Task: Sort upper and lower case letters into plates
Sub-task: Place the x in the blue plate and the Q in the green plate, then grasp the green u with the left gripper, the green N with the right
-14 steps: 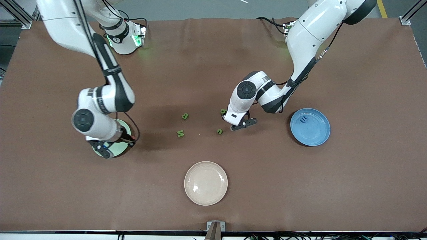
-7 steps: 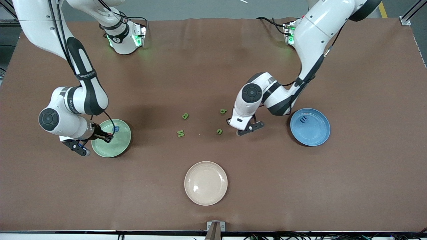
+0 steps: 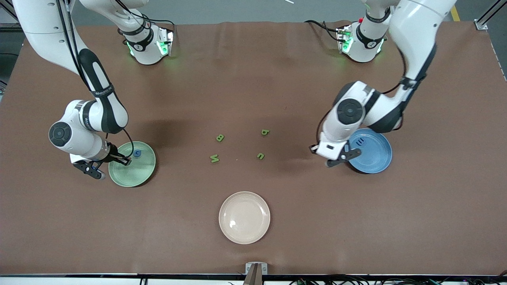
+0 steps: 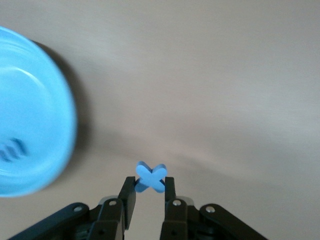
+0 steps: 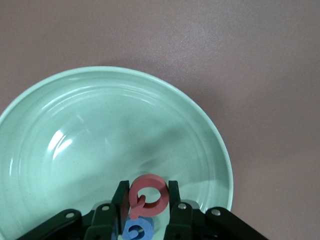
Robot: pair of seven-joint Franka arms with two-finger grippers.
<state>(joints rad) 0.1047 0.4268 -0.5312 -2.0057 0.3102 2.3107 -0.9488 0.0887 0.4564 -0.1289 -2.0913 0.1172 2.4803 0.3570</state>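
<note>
Carrying a blue X letter pinched flat in our left pincer, we're at the blue plate's rim; release now and it hits the desk. X has no long axis. Our right pincer grips a red letter over the green plate.

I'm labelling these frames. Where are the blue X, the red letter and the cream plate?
blue X point(image 4: 151, 177): left wrist view, centre of the cross.
red letter point(image 5: 149, 197): right wrist view, its ring.
cream plate point(image 3: 244, 236): front view, rim nearest the camera.
</note>
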